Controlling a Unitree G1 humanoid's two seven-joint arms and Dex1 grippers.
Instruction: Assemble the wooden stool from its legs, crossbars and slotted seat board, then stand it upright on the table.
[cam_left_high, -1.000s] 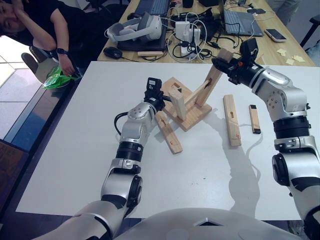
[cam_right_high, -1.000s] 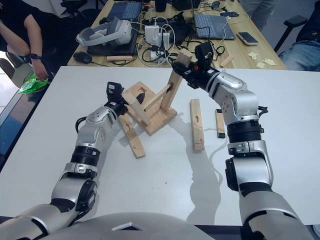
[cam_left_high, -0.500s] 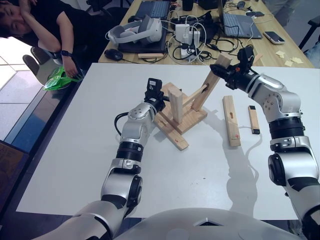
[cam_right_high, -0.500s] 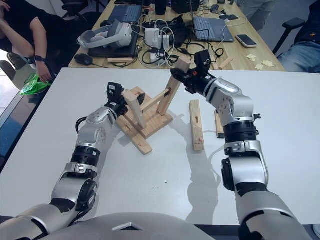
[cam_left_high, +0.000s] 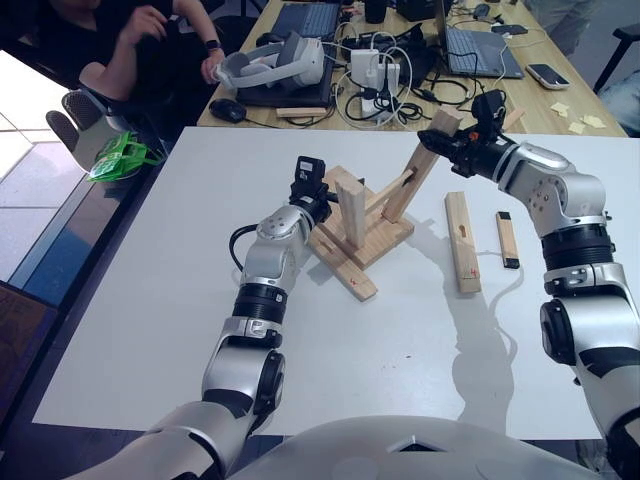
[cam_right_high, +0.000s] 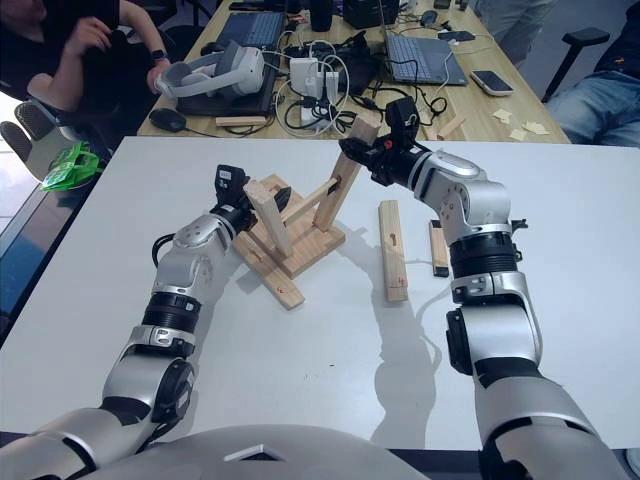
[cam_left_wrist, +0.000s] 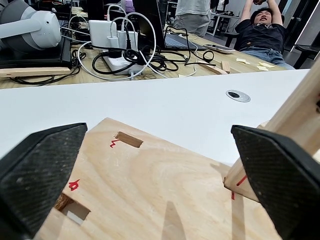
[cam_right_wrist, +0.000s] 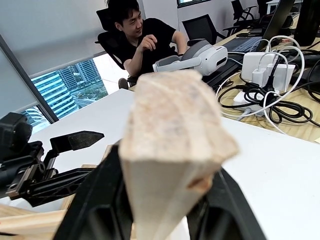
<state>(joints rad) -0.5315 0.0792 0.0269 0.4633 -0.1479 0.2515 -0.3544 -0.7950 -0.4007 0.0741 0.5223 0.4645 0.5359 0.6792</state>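
On white table (cam_left_high: 200, 330), pale half-built stool (cam_left_high: 348, 205) — slotted board (cam_left_wrist: 150, 185), red marks (cam_left_wrist: 114, 144)

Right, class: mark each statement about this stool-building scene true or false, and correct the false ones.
1. The right jaws clamp the top of a tilted leg. True.
2. The stool stands upright on its legs. False: the seat board lies flat on the table, with its legs pointing up.
3. A loose leg lies on the table to the robot's right of the seat board. True.
4. The left jaws are shut on the seat board. False: they are open, one on each side of the board's edge.
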